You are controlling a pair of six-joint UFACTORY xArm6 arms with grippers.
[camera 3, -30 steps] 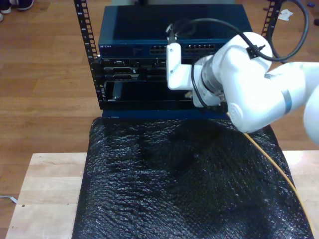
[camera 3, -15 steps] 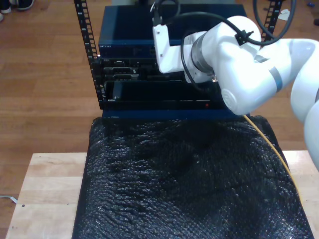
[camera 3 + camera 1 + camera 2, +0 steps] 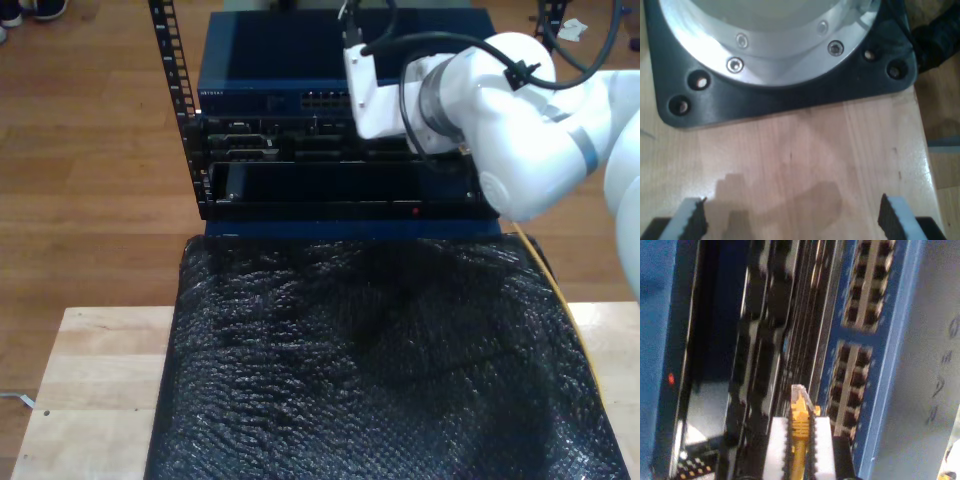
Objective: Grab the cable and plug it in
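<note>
Yellow-orange cable (image 3: 800, 437) is already grabbed: my second gripper (image 3: 799, 440) is clamped on it just behind the clear plug (image 3: 801, 395), pads (image 3: 776, 445) tight on both sides of the boot. So grab = done, plug-in = not yet. Plug tip sits in free air in front of the rack gear, apart from any socket afaict.

Orientation: cable's long axis runs straight out along the gripper axis, plug end leading, pointing at the equipment face. Tip looks aimed at the dark chassis strip just beside the blue switch (image 3: 880, 340), not squarely at one of its port rows (image 3: 862, 285). Judgement: needs a sideways shift toward the ports, then straight push along the plug axis. Clip orientation vs socket: too blurry to call.

Exterior view: second arm (image 3: 520, 110) hangs over the rack (image 3: 330, 150) toward that view's right, wrist near the switch front. Rest of the cable trails back down along the right edge of the black mat (image 3: 370, 370), seen as a thin orange line (image 3: 570, 320).

My first gripper (image 3: 790, 220): jaws wide apart, holding nothing, parked over the bare wood tabletop (image 3: 805, 150) next to a black arm base plate (image 3: 790, 95). Not involved rn.
</note>
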